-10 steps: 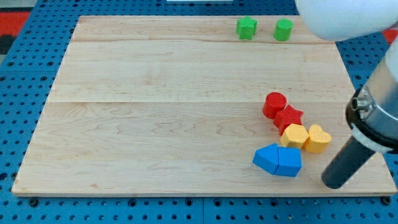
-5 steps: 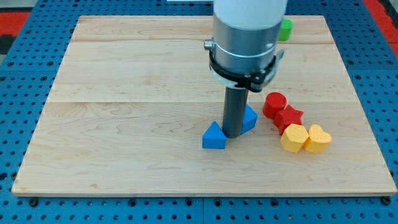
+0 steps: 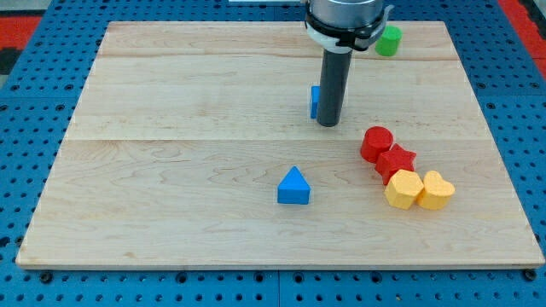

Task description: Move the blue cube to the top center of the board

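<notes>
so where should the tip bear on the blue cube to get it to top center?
No pincer here, so push. The blue cube is mostly hidden behind my tip, showing only at the rod's left. Bear on its bottom-right side, coming from the view's bottom, since the target lies up and slightly left.

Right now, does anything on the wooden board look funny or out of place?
Nothing is broken or tipped over. The blue triangular block sits alone mid-board, away from the red and yellow blocks huddled at the view's right. My tip nearly hides the blue cube, which peeks out on the rod's left.
</notes>
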